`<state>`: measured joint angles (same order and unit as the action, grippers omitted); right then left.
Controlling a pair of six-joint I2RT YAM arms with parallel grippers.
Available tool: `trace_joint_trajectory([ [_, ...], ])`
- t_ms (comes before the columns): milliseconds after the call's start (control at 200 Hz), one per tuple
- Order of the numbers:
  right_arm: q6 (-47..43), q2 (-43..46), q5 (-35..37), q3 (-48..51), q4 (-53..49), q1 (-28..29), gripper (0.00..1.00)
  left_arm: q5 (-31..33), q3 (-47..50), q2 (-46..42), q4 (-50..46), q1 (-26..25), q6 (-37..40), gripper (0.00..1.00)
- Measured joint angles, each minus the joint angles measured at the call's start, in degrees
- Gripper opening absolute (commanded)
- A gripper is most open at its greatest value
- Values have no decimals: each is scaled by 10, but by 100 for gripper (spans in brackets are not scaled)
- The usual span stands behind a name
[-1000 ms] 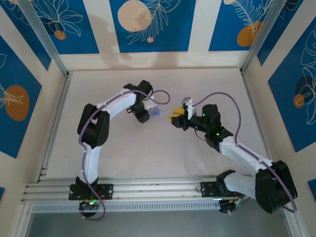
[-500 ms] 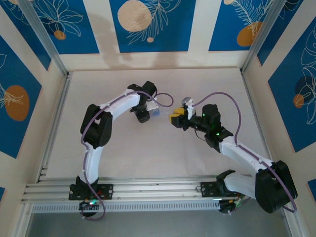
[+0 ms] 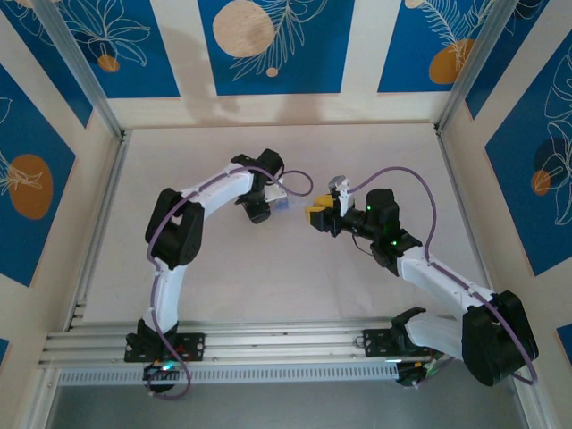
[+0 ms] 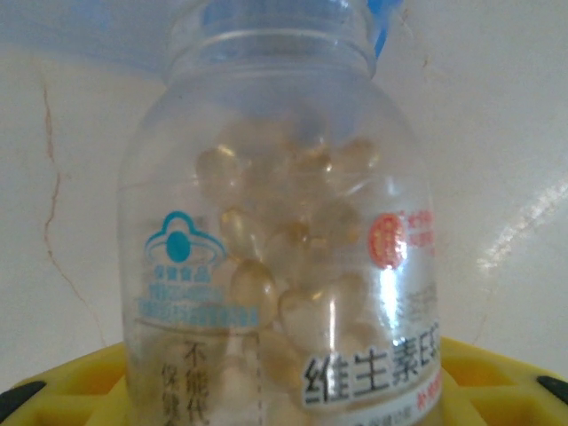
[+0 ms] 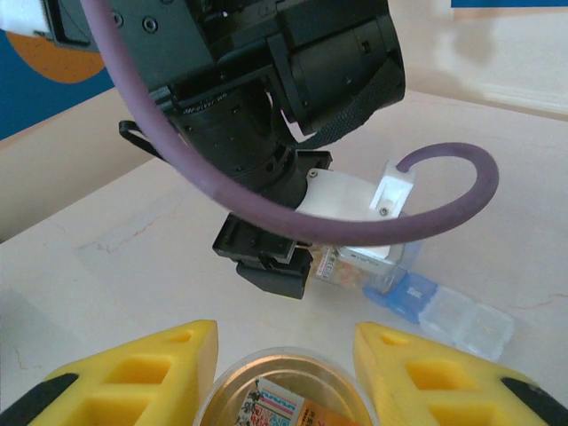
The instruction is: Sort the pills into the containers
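Observation:
My left gripper (image 3: pixel 268 205) is shut on the clear vial (image 4: pixel 280 231), whose tan pills (image 4: pixel 293 293) show through the wall. The vial lies tipped with its mouth at the blue and clear pill box (image 5: pixel 444 306) on the table. In the left wrist view the box (image 4: pixel 89 40) shows as a blue blur past the vial's neck. From the right wrist I see the vial (image 5: pixel 351 266) under the left gripper's black fingers (image 5: pixel 275 257). My right gripper (image 3: pixel 317 214), just right of the box (image 3: pixel 284 206), is shut on a round clear lid (image 5: pixel 284 395) with a gold inside.
The two grippers are a short gap apart at mid-table. The left arm's purple cable (image 5: pixel 355 226) loops above the pill box. Walls with blue panels (image 3: pixel 268 45) ring the pale table (image 3: pixel 268 286).
The left wrist has shifted slightly right and turned, bringing the vial onto the pill box. The right arm has stayed still.

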<state>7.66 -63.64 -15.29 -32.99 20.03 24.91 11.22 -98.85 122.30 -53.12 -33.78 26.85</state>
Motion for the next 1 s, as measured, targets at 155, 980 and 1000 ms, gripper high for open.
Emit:
trace_joint_trajectory([
  [155,0,0,0,0,0,0,0,-4,57,-33,46,5,-15,0],
  [980,2,-14,-2,-4,0,3,0,-149,448,-368,472,36,-120,0],
  [1000,3,-14,-2,-4,0,3,0,-159,478,-398,505,36,-125,0],
])
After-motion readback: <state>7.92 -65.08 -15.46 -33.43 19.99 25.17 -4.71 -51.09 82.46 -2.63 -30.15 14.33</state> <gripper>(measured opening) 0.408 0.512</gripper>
